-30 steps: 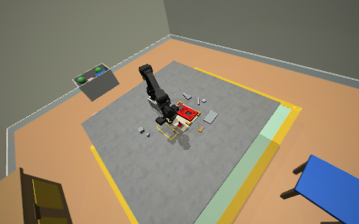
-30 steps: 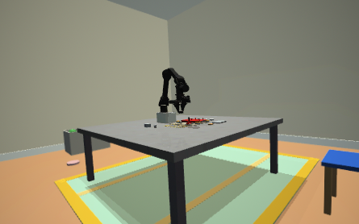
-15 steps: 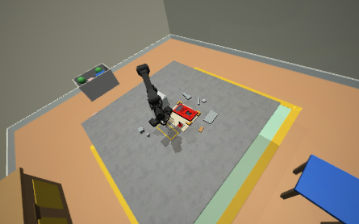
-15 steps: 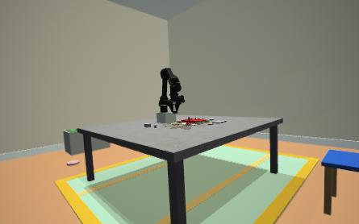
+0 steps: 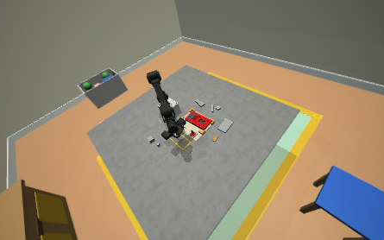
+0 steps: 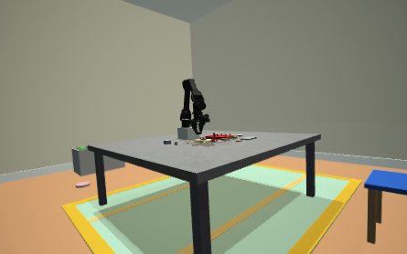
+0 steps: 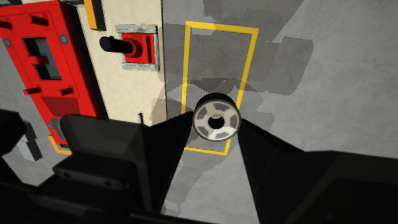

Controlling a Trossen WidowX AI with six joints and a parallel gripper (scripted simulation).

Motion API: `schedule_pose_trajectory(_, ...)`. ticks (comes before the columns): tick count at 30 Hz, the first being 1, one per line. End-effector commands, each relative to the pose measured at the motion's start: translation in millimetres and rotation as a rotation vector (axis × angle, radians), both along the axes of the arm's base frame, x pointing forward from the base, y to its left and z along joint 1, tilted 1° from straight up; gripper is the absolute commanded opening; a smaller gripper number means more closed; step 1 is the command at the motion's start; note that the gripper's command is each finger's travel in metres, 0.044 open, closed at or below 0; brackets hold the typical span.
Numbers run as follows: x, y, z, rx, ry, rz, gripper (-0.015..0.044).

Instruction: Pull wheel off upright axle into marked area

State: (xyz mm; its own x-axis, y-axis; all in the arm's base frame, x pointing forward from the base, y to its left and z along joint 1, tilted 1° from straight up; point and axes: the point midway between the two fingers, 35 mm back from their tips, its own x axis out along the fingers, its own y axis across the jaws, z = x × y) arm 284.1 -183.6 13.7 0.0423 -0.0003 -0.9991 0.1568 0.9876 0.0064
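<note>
My gripper (image 7: 215, 119) (image 6: 199, 132) is shut on the wheel (image 7: 216, 133), a pale spoked disc with a dark rim and a centre hole. The wheel is off the axle and held above the table. The upright axle (image 7: 116, 45) is a black peg on a small red base, bare, to the left of the wheel in the wrist view. The marked area (image 7: 186, 65) (image 5: 177, 144) is a yellow outline on the table. In the wrist view the wheel overlaps its near part; the wheel's exact height is hard to tell. The arm hides part of the outline in the top view.
A cream board (image 7: 131, 95) carries the axle base and a red plate (image 7: 65, 90) (image 5: 198, 120) with pegs and a window. A flat grey plate (image 5: 225, 125), an orange piece (image 5: 215, 138) and several small grey pieces lie around the board. The arm's shadow falls across the outline.
</note>
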Motion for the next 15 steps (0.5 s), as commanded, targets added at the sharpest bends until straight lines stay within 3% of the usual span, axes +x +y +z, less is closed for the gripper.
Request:
schedule_pose_trajectory(1,-1,2,-25,0.009,0.010,0.003,0.0000)
schedule_pose_trajectory(10,-3,4,-62,0.009,0.010,0.003,0.0000)
schedule_pose_trajectory(15,-5,5,-59,0.014,0.021,0.004,0.0131)
